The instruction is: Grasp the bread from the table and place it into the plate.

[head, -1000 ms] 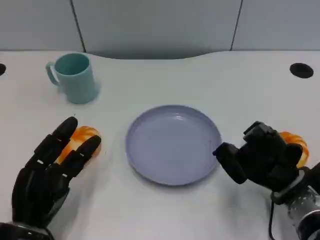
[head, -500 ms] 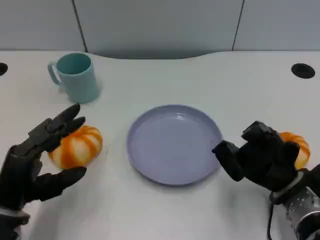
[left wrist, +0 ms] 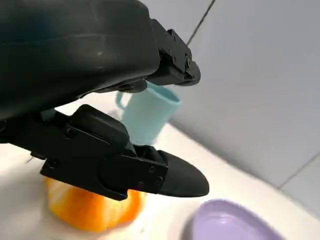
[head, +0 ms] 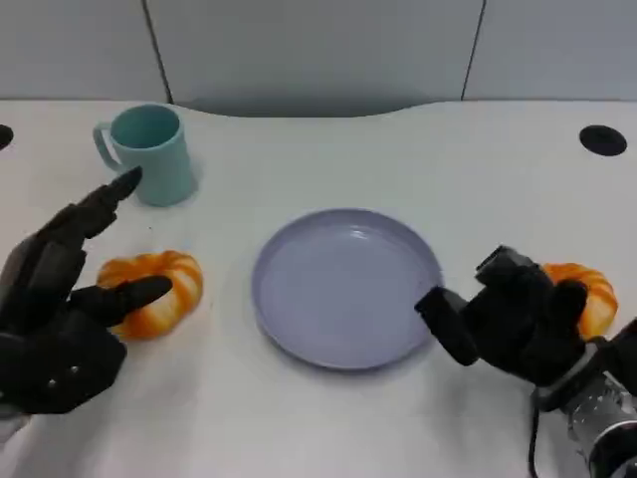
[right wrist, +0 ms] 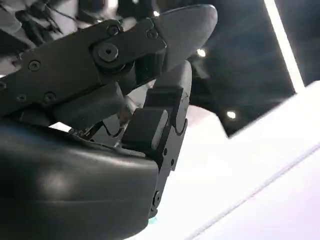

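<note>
The left robot hand (head: pixel 60 309) sits left of the plate (head: pixel 345 287), fingers spread apart and holding nothing. One finger points up toward the cup (head: pixel 151 153); the thumb reaches across the front of the bread (head: pixel 151 290), which lies on the bench (head: pixel 398 149) just left of the plate, well outside its rim. From the head view I cannot tell whether the thumb touches the bread or only passes above it. In the left wrist view the same left robot hand (left wrist: pixel 100 125) shows one finger above and a thick one below, the orange bread (left wrist: pixel 92 212) under the lower finger, the cup (left wrist: pixel 147 112) beyond it, and a part of the plate (left wrist: pixel 225 222) at the edge.

The right robot hand (head: pixel 513 319) sits just right of the plate, its fingers curled in together, one digit sticking out toward the plate's rim. Nothing shows inside its fingers. A second orange bread piece (head: pixel 582 294) lies right of the plate, partly hidden behind that hand (whether the hand touches it I cannot tell). The right wrist view shows the right robot hand (right wrist: pixel 125 100) with its fingers folded close.

The plate holds nothing. The cup stands upright, up and to the left of the plate, well apart from it. A dark round hole (head: pixel 602 139) sits in the bench far up and right of the plate.
</note>
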